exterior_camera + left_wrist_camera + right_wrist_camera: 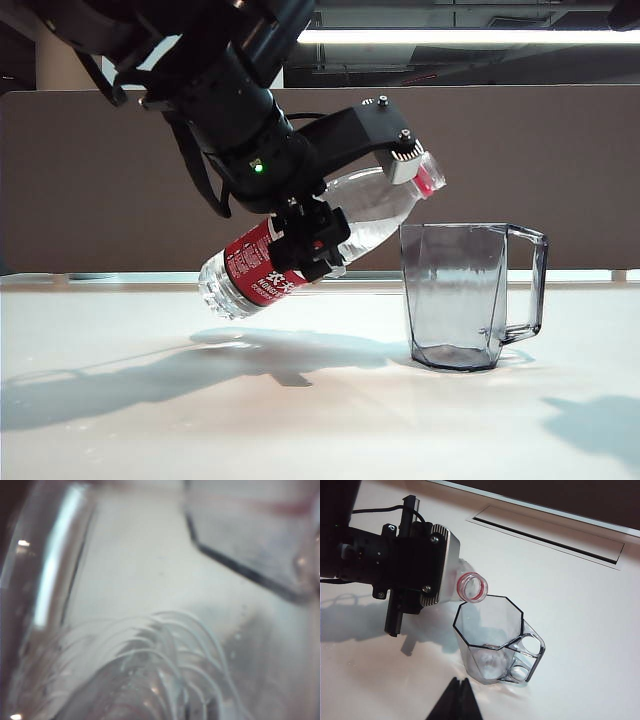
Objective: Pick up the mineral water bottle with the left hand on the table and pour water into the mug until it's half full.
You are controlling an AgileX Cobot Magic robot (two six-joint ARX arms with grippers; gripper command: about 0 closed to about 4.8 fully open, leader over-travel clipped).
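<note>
Mineral water bottle (300,255) hangs tilted in mid-frame of the exterior view, clenched around its labelled middle by the left gripper (310,240) jaws. Its long axis climbs from base at lower left to open red-ringed mouth at upper right, the mouth just above the near rim of the mug (465,295), which stands on the worktop (300,420). Tipping further should start the pour; no stream shows. The right gripper (455,700) sits high, away from the mug, jaws drawn together and empty.
</note>
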